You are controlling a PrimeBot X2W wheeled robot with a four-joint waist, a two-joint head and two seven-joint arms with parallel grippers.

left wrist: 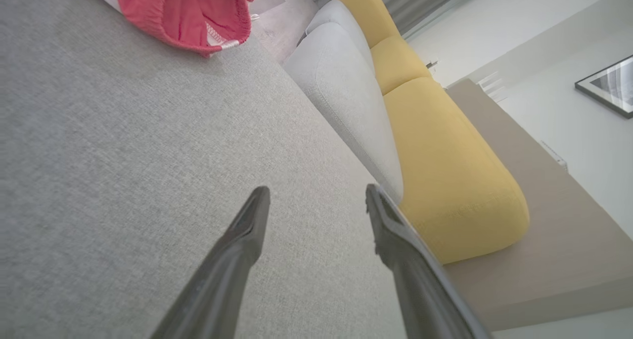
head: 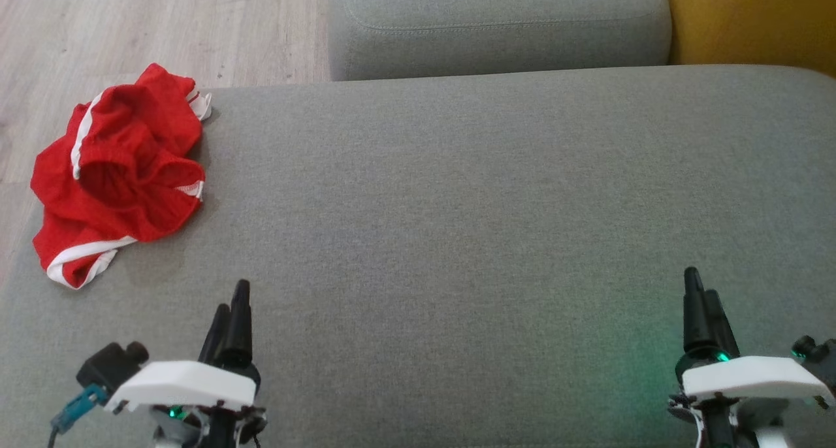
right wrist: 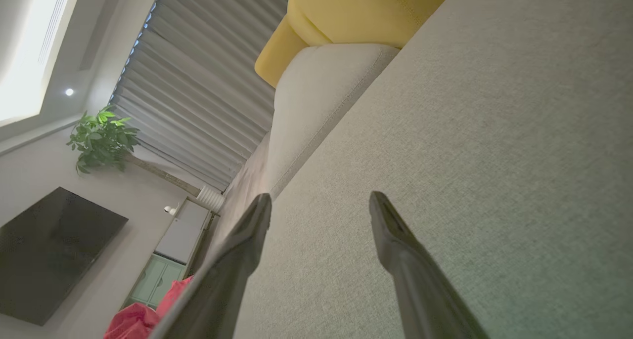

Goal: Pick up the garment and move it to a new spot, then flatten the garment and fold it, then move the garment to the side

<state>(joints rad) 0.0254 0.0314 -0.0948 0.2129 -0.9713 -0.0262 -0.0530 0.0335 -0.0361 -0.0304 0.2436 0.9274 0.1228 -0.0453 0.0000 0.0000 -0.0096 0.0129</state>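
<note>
Across the head view spreads a wide grey sofa seat [head: 470,193], w/ a grey cushion [head: 496,23] behind it, a yellow cushion [head: 751,17] at top right & pale wood floor [head: 130,17] at top left. The garment [head: 117,174], red w/ white trim, lies crumpled in a heap at the seat's far left edge, well apart from both grippers. Left gripper [head: 232,296] sits low at left, nearer the garment, fingers spread apart over bare fabric, nothing btwn them. Right gripper [head: 701,283] sits low at right, fingers likewise apart, holding nothing
</note>
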